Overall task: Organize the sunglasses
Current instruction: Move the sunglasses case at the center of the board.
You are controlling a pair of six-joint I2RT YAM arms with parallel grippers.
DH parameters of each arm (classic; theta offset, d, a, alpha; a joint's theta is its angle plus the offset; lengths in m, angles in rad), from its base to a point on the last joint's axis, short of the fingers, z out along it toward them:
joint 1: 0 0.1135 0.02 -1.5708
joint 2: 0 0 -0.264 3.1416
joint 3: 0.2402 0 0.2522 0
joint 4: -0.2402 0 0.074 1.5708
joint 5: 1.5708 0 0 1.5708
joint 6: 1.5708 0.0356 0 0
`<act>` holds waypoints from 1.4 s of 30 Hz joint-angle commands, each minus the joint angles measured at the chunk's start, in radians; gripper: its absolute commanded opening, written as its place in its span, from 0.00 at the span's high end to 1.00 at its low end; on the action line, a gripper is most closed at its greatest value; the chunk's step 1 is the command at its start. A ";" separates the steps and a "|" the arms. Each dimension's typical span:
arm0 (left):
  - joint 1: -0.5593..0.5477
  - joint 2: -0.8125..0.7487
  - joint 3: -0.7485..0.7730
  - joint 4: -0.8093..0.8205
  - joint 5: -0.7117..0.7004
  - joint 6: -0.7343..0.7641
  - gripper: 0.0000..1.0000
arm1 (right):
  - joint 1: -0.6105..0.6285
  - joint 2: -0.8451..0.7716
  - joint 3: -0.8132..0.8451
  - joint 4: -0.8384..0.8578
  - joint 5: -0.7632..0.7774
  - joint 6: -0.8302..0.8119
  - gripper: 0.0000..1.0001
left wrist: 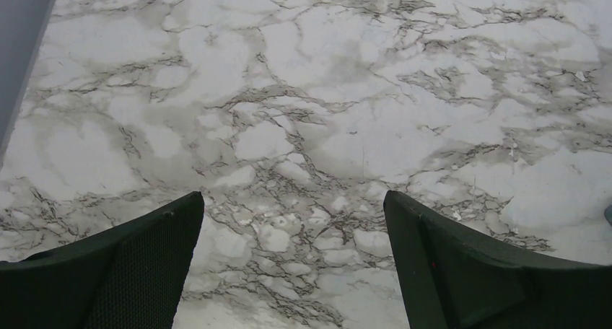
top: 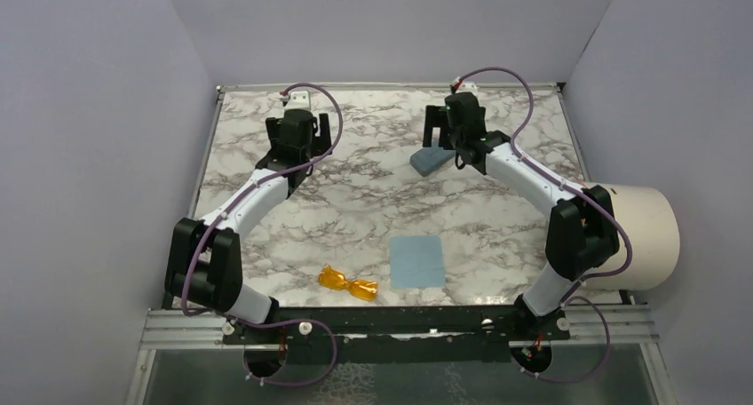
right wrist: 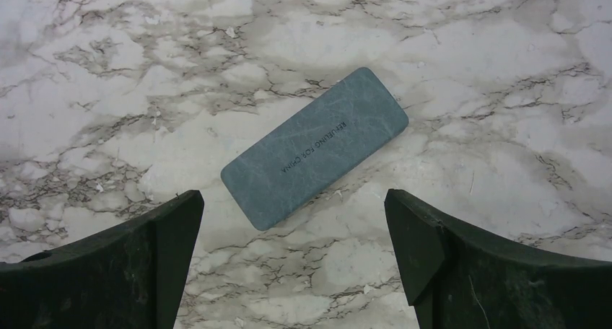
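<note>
blue-grey case (top: 428, 161) partly covered by right arm (top: 524, 170); left gripper (left wrist: 293, 195) and right gripper (right wrist: 293, 195) gape empty.

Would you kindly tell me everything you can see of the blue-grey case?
The case is a flat blue-grey oblong with rounded corners, its surface mottled like worn leather, with small dark lettering along its length. It looks closed and lies flat, at a diagonal, on the far part of the marble table. The open right gripper hovers above it without touching; only the table touches it.
</note>
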 commanded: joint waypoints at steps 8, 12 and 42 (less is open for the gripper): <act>-0.008 -0.064 -0.012 0.035 0.007 0.011 0.01 | 0.006 -0.092 -0.083 0.129 -0.068 -0.082 0.00; -0.008 -0.064 -0.007 0.021 0.011 0.013 0.01 | 0.007 -0.092 -0.083 0.120 0.002 -0.085 0.00; 0.007 -0.019 0.102 0.056 -0.038 -0.020 0.01 | 0.003 0.080 0.183 -0.162 -0.007 0.066 0.00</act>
